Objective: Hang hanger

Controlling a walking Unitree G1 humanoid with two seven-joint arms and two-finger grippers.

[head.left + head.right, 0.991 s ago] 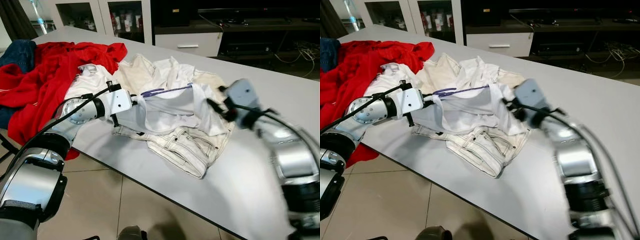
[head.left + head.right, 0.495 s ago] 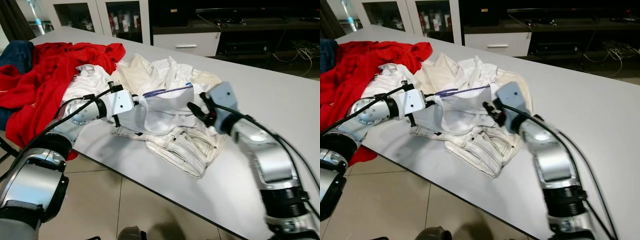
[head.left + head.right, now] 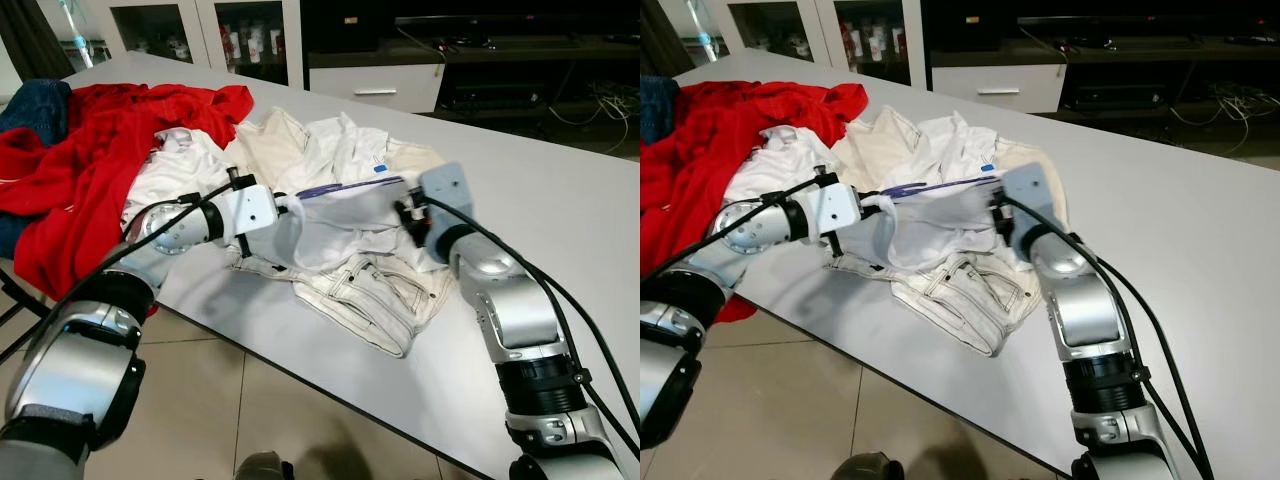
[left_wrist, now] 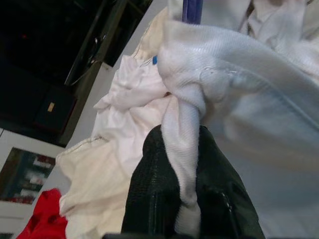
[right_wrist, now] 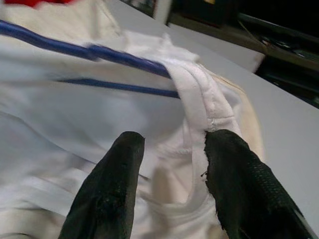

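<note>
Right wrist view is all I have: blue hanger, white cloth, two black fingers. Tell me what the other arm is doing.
Observer: The left tool is shut on a bunched fold of the white shirt; the left wrist view shows cloth pinched between its fingers.
Operator: Report where the hanger sits on the table.
Observer: The blue hanger lies across the top of that shirt, spanning between the two tools, over white jeans.
Operator: Name what else is nearby.
Observer: A red garment is heaped on the robot's left side of the grey table.
Operator: Confirm my tool's position.
Observer: The right tool is open at the shirt's right edge, fingers either side of a seam.
</note>
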